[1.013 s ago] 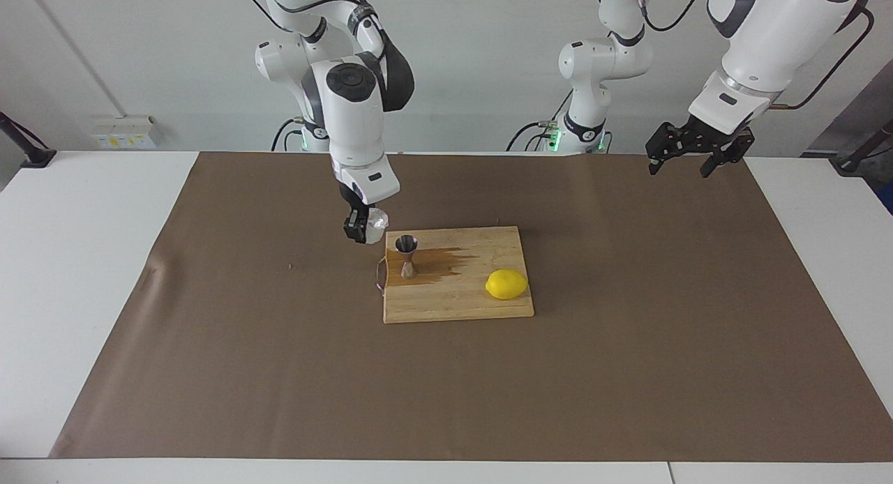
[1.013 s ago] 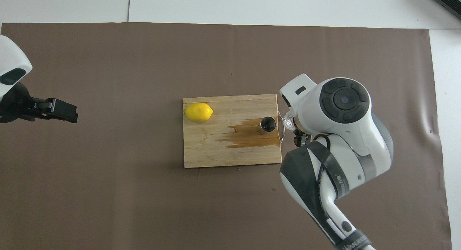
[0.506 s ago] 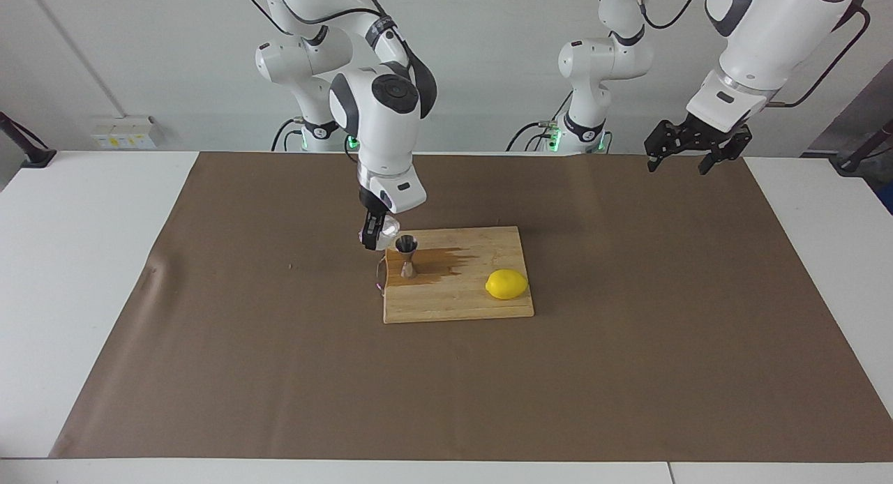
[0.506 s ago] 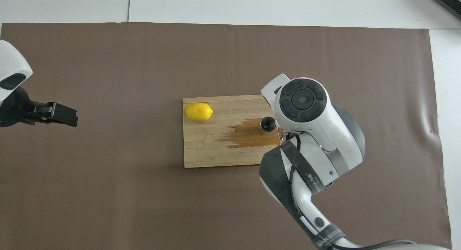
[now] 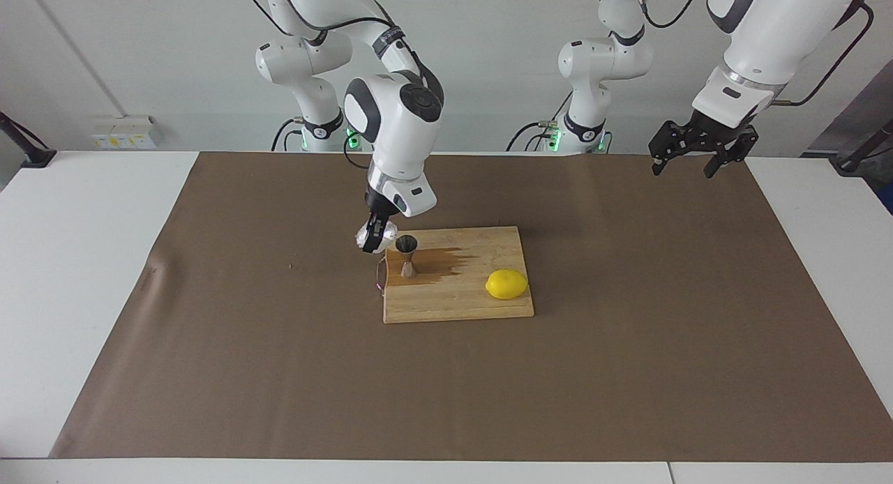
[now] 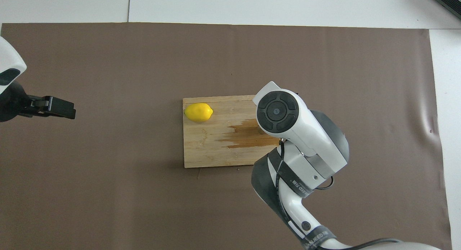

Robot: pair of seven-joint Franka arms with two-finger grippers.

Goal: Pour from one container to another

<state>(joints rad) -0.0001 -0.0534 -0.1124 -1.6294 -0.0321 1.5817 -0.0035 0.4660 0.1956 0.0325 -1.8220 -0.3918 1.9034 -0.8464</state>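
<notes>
Evidently the right gripper (image 5: 374, 237), clamped on the small, squat, clear faceted glass cup (image 5: 370, 237), tips it beside the shiny steel hourglass-shaped jigger (image 5: 407, 256) so liquid can reach the open upper cone. On the pale slatted wooden cutting board (image 5: 460, 303), the jigger stands at nine o'clock within a dark wet stain (image 5: 439, 264); the smooth yellow lemon (image 5: 506, 284) lies at three o'clock. High aside, the waiting left gripper (image 5: 685, 159) hangs with fingers apart.

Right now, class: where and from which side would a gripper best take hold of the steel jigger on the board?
Grip the jigger at its narrow waist, coming from above or from the lemon's side: it stands upright, and the right gripper with the glass cup crowds its rim.
</notes>
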